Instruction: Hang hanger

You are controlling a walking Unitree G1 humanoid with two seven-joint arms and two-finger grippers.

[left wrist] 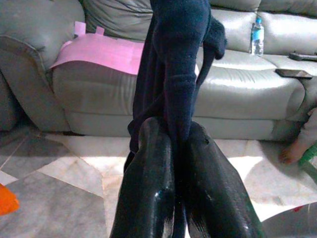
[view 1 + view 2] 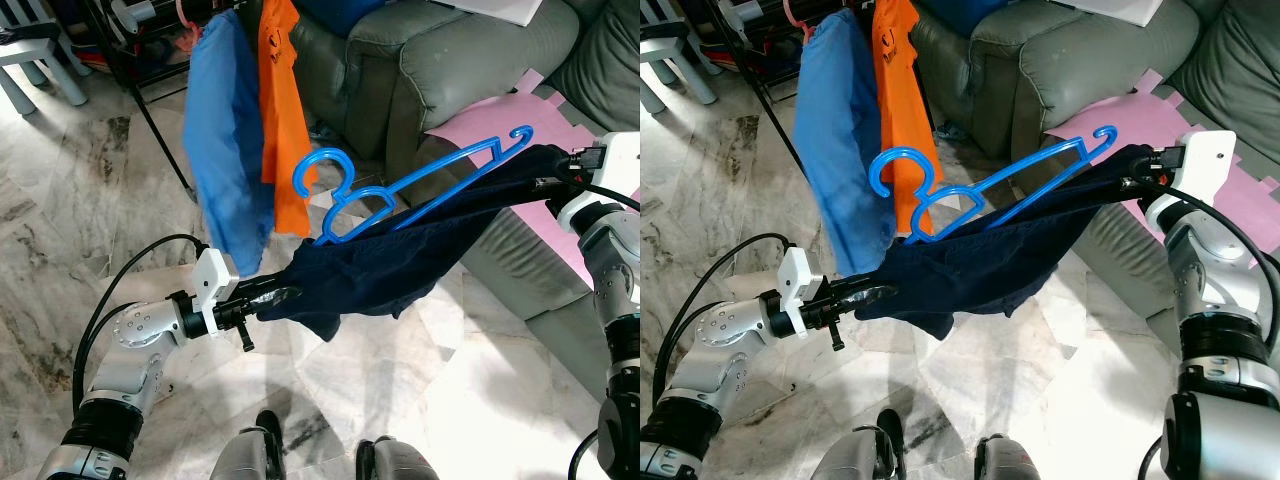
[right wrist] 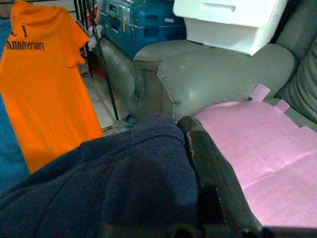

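Room: marble floor [image 2: 60, 250] underfoot, a grey sofa [image 2: 440, 70] ahead with a pink mat [image 2: 500, 125] over its seat, and a dark clothes rack [image 2: 150, 110] standing at the far left.
Rack contents: a blue garment [image 2: 225, 150] and an orange shirt [image 2: 282, 110] hang there already, side by side.
Left fingers [image 2: 270, 298]: clenched on one end of the dark navy garment [image 2: 400, 255]; in my left wrist view the cloth runs up between the two black fingertips [image 1: 148, 173], which press it from both sides.
Blue hanger [image 2: 400, 185]: it lies tilted along the top of the stretched navy cloth, hook end toward the rack and near the orange shirt, the far tip pointing at my right arm. Whether its shoulders sit inside the garment or merely rest on it I cannot tell.
Right fingers [image 2: 1137, 168]: holding the other end of the navy garment up high beside the sofa; the cloth is bunched against one finger [image 3: 213, 173] in my right wrist view, which I read as a firm grip.
Done so far: garment and hanger are lifted together, slung between my two arms.
Left to do: the hook is not yet on the rack, so I judge the hanging itself remains, with the carry toward the rail first.
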